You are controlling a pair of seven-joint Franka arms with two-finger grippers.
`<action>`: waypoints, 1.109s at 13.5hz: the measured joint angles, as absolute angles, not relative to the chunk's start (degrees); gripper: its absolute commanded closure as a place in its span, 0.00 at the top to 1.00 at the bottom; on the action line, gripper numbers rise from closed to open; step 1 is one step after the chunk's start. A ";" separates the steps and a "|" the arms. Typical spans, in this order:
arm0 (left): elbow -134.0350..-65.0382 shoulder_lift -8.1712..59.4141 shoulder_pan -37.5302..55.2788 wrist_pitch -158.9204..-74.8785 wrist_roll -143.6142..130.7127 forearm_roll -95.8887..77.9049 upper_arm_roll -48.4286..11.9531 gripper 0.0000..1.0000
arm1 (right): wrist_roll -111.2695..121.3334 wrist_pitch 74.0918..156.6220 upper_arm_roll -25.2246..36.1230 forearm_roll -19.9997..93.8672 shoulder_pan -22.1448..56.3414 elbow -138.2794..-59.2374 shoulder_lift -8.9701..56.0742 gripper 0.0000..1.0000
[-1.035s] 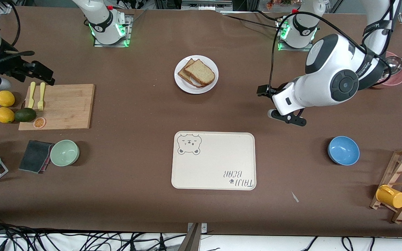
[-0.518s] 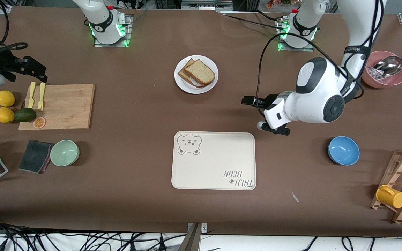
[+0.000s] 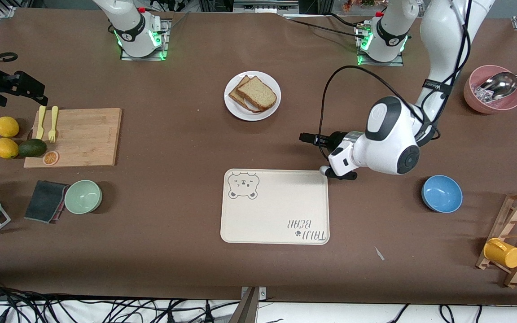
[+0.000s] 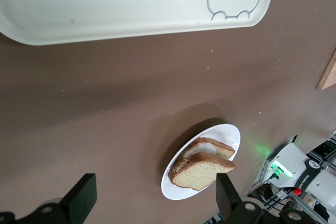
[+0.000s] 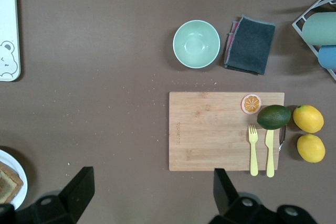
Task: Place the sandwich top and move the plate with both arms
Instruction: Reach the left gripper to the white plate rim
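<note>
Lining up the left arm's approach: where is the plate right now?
The plate sits mid-table between the two arm bases, farther from the front camera than the bear tray, with the bread slices stacked on it.

Around the cream tray (image 3: 281, 211) with its grey bear drawing lay a white plate (image 3: 236, 111) of tan, brown-crusted bread (image 3: 258, 93), a blue bowl (image 3: 441, 193) and a pale green bowl (image 3: 83, 196).

Robot lab, aluminium framing (image 3: 258, 6) (cables (image 3: 106, 309) too)
</note>
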State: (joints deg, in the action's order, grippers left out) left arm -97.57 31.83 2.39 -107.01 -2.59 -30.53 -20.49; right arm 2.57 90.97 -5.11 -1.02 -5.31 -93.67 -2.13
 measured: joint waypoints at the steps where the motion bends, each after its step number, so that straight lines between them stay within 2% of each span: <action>1: -98.15 32.82 2.40 -106.91 -0.63 -31.93 -20.51 1.00 | 2.57 90.96 -5.00 -1.02 -5.03 -93.67 -2.12 1.00; 9: -109.40 33.69 0.31 -105.24 14.91 -44.03 -20.39 0.99 | 2.56 90.96 -4.99 -1.02 -4.48 -93.67 -1.40 1.00; 11: -113.80 33.70 0.24 -105.30 20.89 -48.99 -20.42 0.90 | 2.54 90.96 -4.99 -1.02 -4.46 -93.67 -1.25 1.00; 12: -115.94 33.70 0.40 -105.42 23.94 -49.95 -20.57 0.91 | 2.54 90.96 -4.99 -1.02 -4.45 -93.67 -1.20 1.00; 15: -120.95 32.50 0.35 -110.81 27.55 -51.63 -25.42 0.91 | 2.54 90.94 -4.99 -1.02 -4.37 -93.67 -1.16 1.00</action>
